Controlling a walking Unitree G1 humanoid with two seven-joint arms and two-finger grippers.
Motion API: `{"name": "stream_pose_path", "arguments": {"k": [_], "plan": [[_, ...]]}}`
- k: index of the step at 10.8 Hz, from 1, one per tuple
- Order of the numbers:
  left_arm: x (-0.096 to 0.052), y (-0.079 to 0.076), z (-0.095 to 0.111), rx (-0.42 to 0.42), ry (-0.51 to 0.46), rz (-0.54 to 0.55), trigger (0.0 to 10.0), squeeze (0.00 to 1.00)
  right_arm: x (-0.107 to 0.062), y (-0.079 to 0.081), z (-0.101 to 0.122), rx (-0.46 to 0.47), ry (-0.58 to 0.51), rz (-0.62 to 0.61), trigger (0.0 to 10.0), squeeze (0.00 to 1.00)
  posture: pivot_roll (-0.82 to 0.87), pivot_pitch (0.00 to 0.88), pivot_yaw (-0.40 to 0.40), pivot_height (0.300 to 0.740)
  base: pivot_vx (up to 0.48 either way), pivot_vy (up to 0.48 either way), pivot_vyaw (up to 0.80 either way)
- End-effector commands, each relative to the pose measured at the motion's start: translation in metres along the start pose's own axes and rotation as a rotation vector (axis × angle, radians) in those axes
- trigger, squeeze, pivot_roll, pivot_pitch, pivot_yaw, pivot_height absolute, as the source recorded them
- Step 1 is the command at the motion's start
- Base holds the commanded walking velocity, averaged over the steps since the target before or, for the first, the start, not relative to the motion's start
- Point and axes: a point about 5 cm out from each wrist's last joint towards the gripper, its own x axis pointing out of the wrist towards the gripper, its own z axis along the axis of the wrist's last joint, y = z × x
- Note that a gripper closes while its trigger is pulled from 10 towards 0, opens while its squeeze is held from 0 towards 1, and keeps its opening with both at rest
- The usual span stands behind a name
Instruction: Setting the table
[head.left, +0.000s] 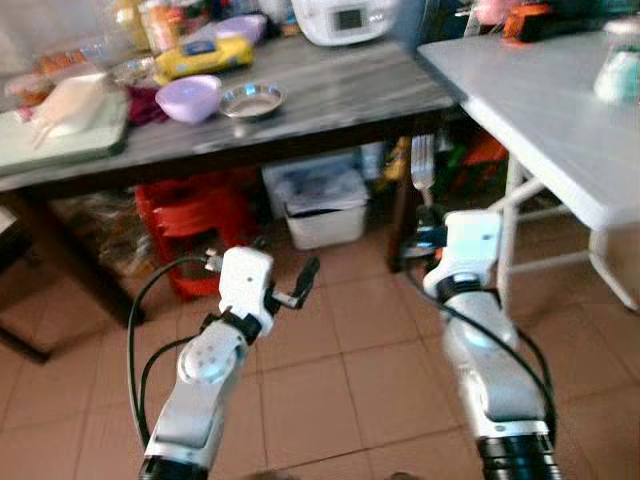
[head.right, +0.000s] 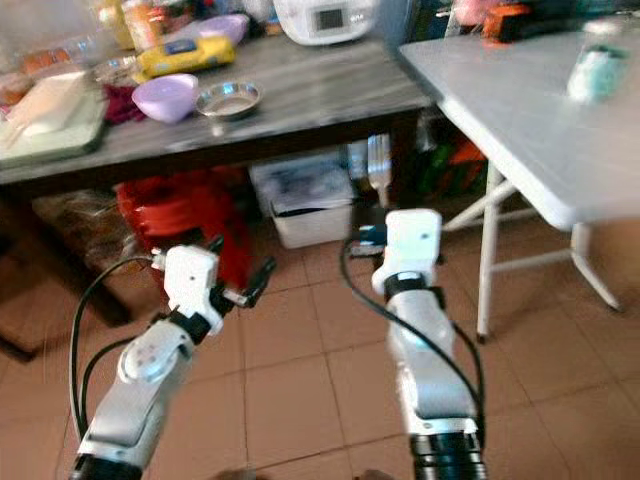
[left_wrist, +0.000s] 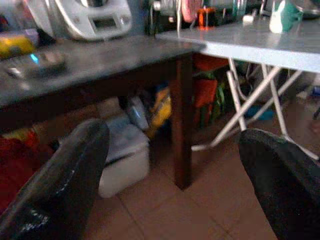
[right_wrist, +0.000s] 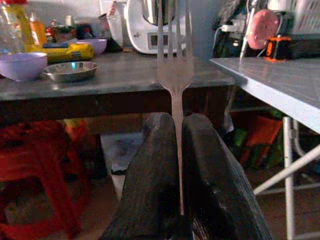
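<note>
Between the dark worktop (head.left: 330, 95) and the white folding worktop (head.left: 560, 120), the robot stands on the tiled floor with a fork (right_wrist: 174, 75) pinched upright in the right gripper (right_wrist: 176, 150), fingers closed tight on the handle, tines up. The left gripper (left_wrist: 170, 165) is empty, fingers spread wide. Looks like the carrying step: fork is picked up, not yet placed. The purple bowl (head.left: 188, 98) and steel dish (head.left: 252, 100) sit on the dark worktop. Next I'd guess it needs to turn toward the white worktop and lay the fork flat.
</note>
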Motion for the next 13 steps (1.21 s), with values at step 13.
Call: {"name": "stream_pose_path", "arguments": {"k": [13], "plan": [[0.004,0.018,0.008,0.003,-0.033,0.134,10.0,0.00,-0.001,0.013,0.009,-0.022,-0.050,0.074,10.0,0.00,-0.01,0.090,0.065,0.740,0.000,0.000,0.18]]}}
